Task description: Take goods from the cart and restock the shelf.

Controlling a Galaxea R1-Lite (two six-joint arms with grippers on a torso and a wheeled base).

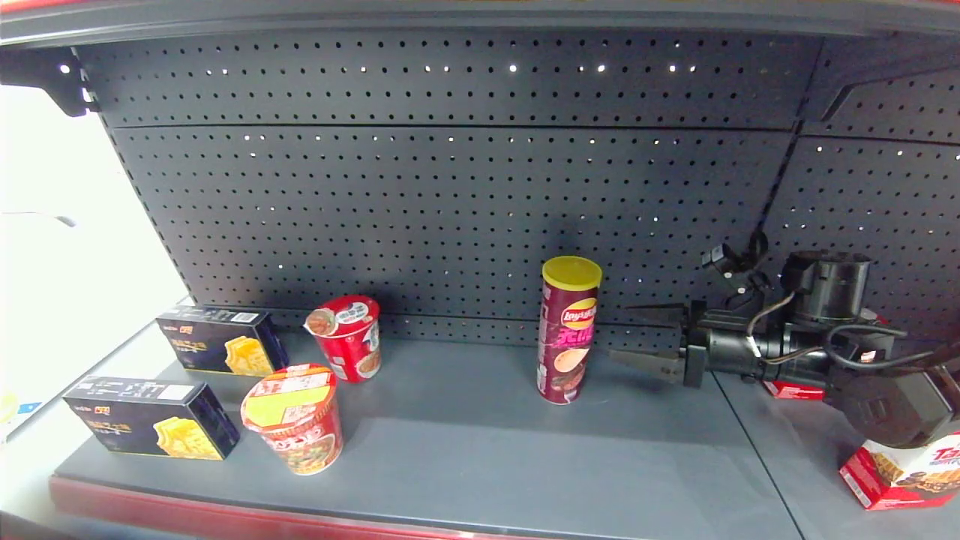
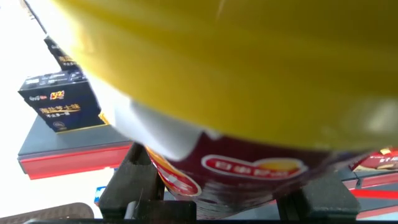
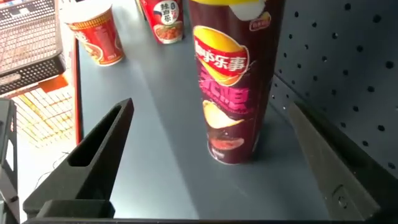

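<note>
Squarely at centre frame, a maroon cardboard crisp tube with yellow plastic lid [image 1: 570, 330] stands stocked on the grey metal shelf [image 1: 465, 450]; the right gripper [image 1: 626, 334] sits beside it, jaws spread wide. The left gripper [image 2: 217, 199] clamps a second maroon tube [image 2: 249, 168], likely next for shelving.

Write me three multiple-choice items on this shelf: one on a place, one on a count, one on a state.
1. Where is the chip can? A) upright on the shelf, by the right gripper B) in a cart C) atop a box
2. How many noodle cups stand on the shelf? A) one B) two C) four
3. The right gripper is: A) shut on the can B) open, not touching the can C) holding a box
Key: 1 A, it stands on the shelf board; 2 B, one cup behind the other; 3 B, fingers spread clear of the can.
</note>
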